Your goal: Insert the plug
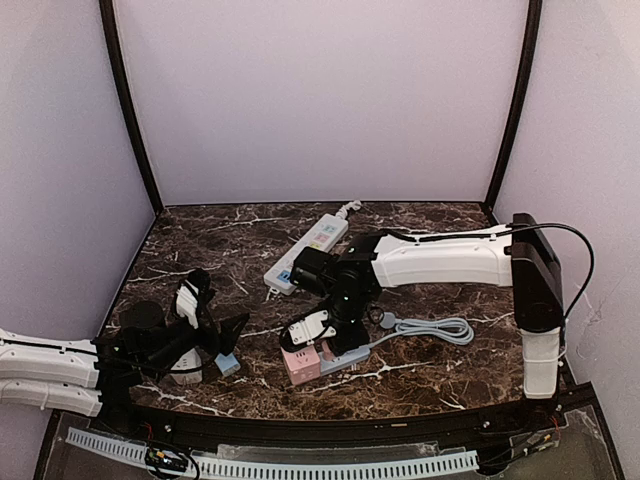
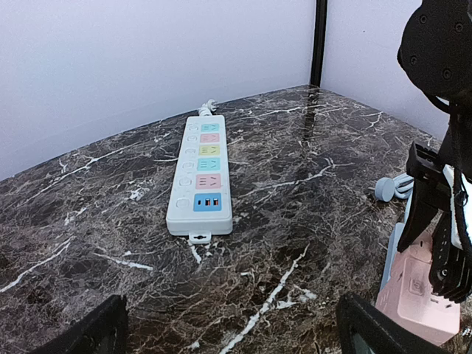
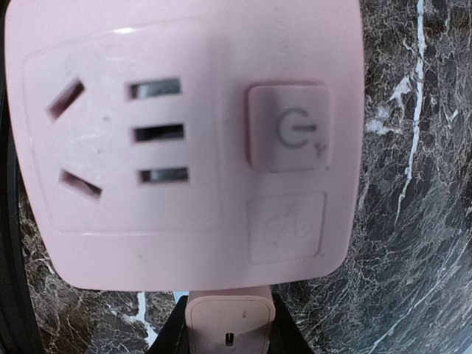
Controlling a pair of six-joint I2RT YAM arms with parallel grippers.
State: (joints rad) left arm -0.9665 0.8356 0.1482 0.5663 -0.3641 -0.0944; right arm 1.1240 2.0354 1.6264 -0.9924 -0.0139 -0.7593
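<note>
A pink socket cube [image 3: 184, 147] fills the right wrist view, with its slots and power button facing the camera. My right gripper [image 3: 228, 338] is shut on a small pink plug [image 3: 230, 318], which sits against the cube's near edge. In the top view the cube [image 1: 299, 366] lies at the table's front middle, under the right gripper [image 1: 330, 335]. It also shows at the right of the left wrist view [image 2: 417, 295]. My left gripper [image 1: 218, 306] is open and empty at the front left. Its fingers [image 2: 81, 333] spread wide above bare marble.
A white power strip [image 1: 308, 250] with coloured sockets lies at the back middle, and shows in the left wrist view [image 2: 200, 177]. A coiled grey cable [image 1: 440, 328] runs right from the light-blue strip beside the cube. A small light-blue block [image 1: 228, 365] lies by the left gripper.
</note>
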